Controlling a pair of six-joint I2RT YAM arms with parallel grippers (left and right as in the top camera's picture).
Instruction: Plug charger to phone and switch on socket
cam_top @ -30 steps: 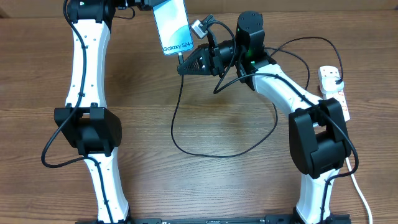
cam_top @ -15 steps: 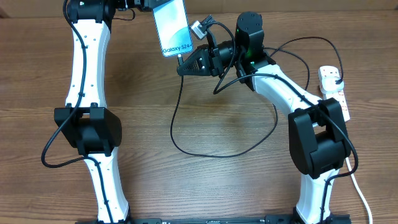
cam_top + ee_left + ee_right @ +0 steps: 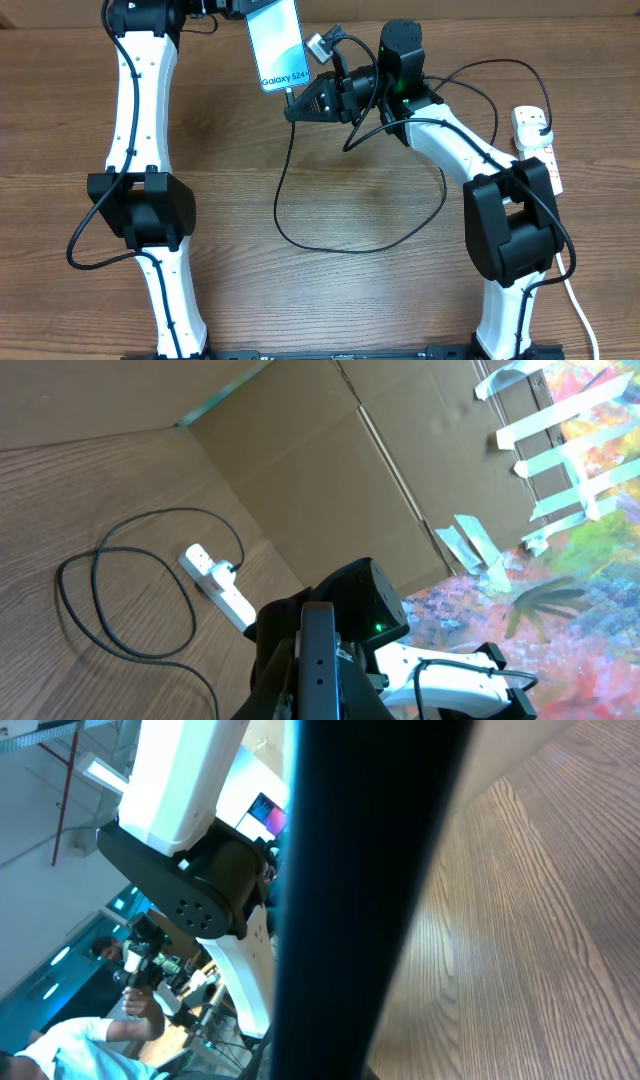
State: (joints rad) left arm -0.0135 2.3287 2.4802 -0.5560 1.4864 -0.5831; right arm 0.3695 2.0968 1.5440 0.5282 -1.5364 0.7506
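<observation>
Overhead: the left claw [image 3: 245, 8] is clenching the phone [image 3: 275, 45] by its top end, holding it screen-up at the table's [image 3: 400, 300] far edge. The right claw [image 3: 293, 105] is pinching the charger [image 3: 350, 245] near its tip, just below the phone's bottom edge. I cannot tell whether they touch. The slack is looping toward the socket [image 3: 537, 140], far right.

Left wrist: the phone is showing edge-on, with the socket lying well beyond.

Right wrist: a dark band is blocking the middle, hiding tip and port.

Risk: the tip may be arriving off-axis, which would make it skid along the edge or lever the phone loose. The cable draped over the right arm could also tug.
</observation>
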